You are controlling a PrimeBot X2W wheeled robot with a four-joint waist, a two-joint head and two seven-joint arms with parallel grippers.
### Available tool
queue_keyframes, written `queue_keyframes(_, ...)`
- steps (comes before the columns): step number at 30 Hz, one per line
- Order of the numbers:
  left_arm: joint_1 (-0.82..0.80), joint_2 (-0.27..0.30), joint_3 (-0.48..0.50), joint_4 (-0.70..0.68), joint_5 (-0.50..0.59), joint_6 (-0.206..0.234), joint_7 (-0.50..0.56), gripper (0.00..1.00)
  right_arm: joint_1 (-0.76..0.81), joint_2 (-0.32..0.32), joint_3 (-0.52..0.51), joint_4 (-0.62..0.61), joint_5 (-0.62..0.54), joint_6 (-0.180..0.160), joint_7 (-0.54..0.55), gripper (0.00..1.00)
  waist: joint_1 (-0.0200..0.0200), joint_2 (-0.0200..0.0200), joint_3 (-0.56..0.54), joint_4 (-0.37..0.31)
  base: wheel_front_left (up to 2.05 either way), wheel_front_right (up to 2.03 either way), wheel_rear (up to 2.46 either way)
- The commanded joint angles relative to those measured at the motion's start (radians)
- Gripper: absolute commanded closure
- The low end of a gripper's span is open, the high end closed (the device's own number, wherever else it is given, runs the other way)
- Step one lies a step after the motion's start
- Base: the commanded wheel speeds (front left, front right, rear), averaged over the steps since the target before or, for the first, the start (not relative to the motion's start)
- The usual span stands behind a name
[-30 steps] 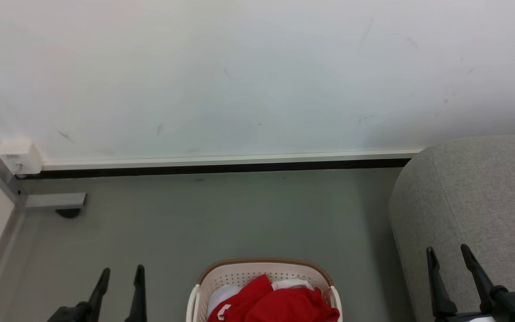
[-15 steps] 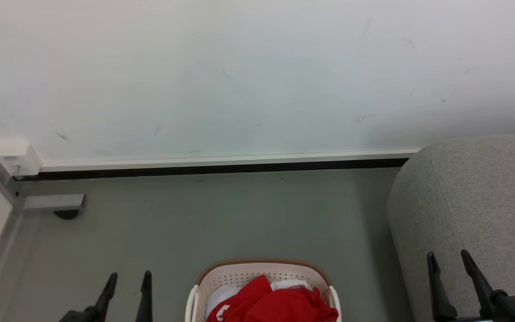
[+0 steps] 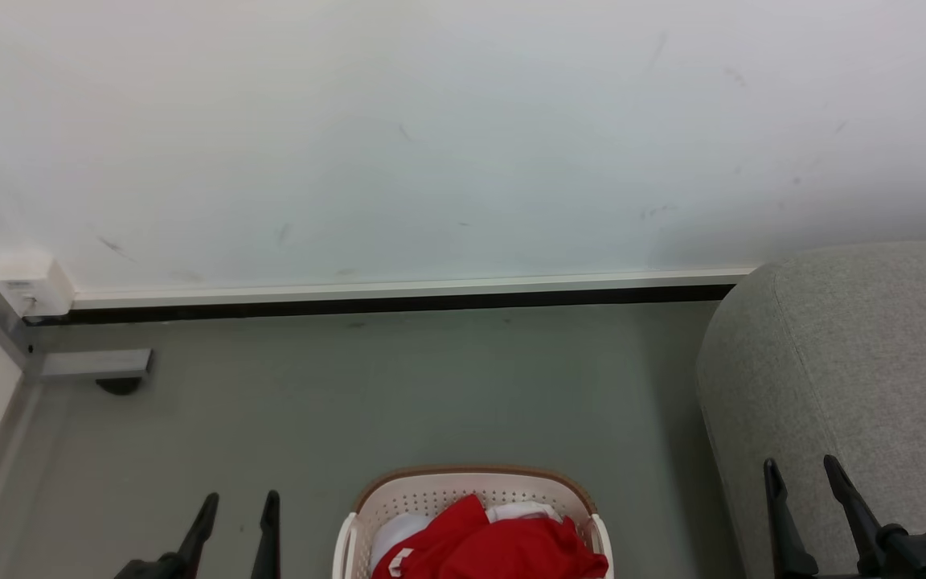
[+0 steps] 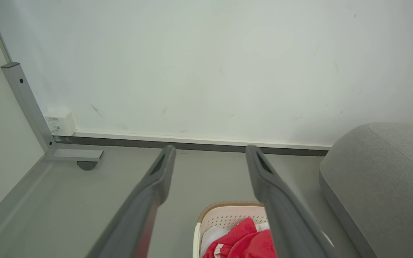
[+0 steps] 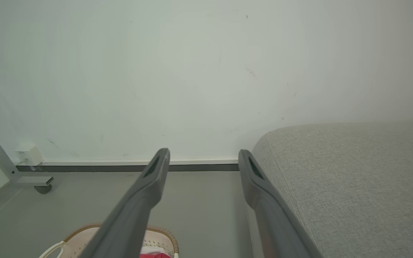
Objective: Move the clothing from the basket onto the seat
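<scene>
Red clothing [image 3: 503, 547] lies bunched in the cream-white basket [image 3: 431, 490] at the bottom middle of the head view, beside a pale white cloth [image 3: 399, 532]. The left wrist view shows the same clothing [image 4: 246, 240] in the basket [image 4: 224, 215]; the right wrist view catches the basket rim [image 5: 81, 233]. The grey seat [image 3: 865, 362] stands to the right, also seen as the seat [image 4: 382, 179] and the seat [image 5: 353, 179]. My left gripper [image 3: 241, 505] hangs open left of the basket, empty. My right gripper [image 3: 799, 468] is open in front of the seat, holding nothing.
A white wall [image 3: 431, 137] with a dark baseboard [image 3: 399, 304] closes the back. A metal frame leg with a foot [image 3: 93, 366] and a small white box [image 3: 29, 281] sit at the left corner. Grey floor [image 3: 399, 386] spreads between wall and basket.
Both grippers have sunk lower in the head view; the left one has also shifted a little right toward the basket. Clothing and basket lie as before.
</scene>
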Motion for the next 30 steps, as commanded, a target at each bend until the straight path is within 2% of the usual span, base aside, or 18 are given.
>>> queue_keyframes(1,0.011,0.007,0.002,0.002,-0.006,0.004,-0.001,0.0,0.002,-0.001,0.0,0.004,0.006,-0.002,-0.003,0.0,0.0,0.0,0.001,-0.001,0.0,0.0,0.0)
queue_keyframes(11,-0.011,0.007,0.0,0.001,0.019,-0.007,-0.001,0.0,-0.028,-0.001,0.023,-0.024,0.015,-0.002,-0.003,0.0,0.0,0.0,0.033,-0.044,0.0,0.0,0.0)
queue_keyframes(18,-0.115,0.024,-0.057,0.038,0.034,-0.021,-0.001,0.0,-0.084,-0.001,0.046,-0.084,0.019,-0.002,-0.002,0.0,0.0,0.0,0.131,-0.103,0.0,0.0,0.0)
queue_keyframes(21,-0.185,0.035,-0.103,0.093,0.046,-0.024,-0.001,0.0,-0.117,-0.001,0.055,-0.116,0.032,-0.002,-0.002,0.0,0.0,0.0,0.189,-0.133,0.0,0.0,0.0)
queue_keyframes(30,-0.471,0.058,-0.252,0.381,0.099,-0.025,0.04,0.0,-0.223,-0.001,0.088,-0.219,0.089,-0.002,-0.002,0.0,0.0,0.0,0.42,-0.222,0.0,0.0,0.0)
